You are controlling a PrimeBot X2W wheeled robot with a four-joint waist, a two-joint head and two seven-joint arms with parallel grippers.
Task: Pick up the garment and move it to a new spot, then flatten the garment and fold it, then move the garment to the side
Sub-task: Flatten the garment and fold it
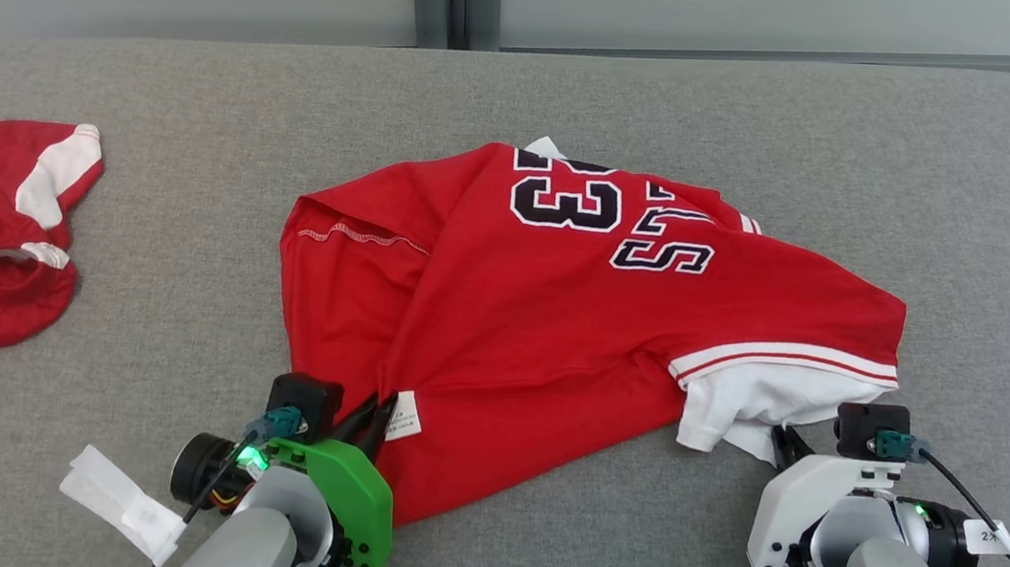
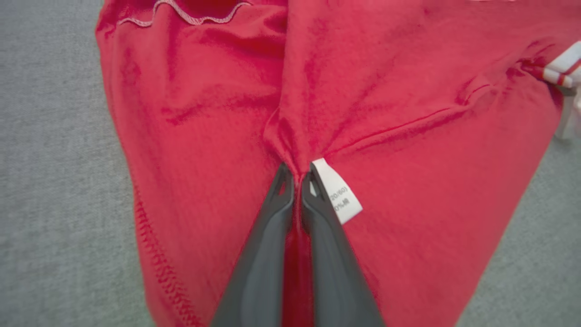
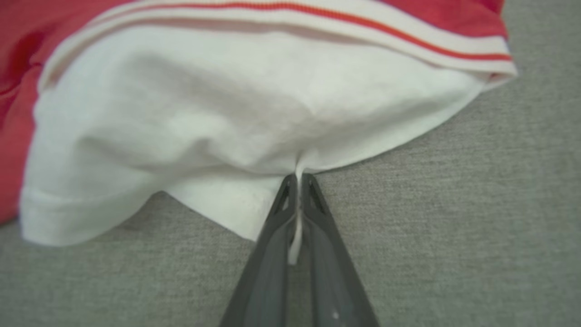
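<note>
Red jersey (image 1: 557, 328), number 23 (image 1: 565, 202) printed, lies mid grey cushion (image 1: 868, 155) toward its near edge. Left gripper (image 2: 297, 170) is clamped on red fabric beside white care tag (image 2: 338, 193), whose print is blurred. Right gripper (image 3: 298, 179) pinches white sleeve (image 3: 227, 113).

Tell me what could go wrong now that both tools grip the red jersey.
The right tool holds just a thin edge of the white sleeve, so it may slip out on lifting. The left tool pinches a bunched fold of the jersey by the care label, perhaps catching several layers and leaving creases.
</note>
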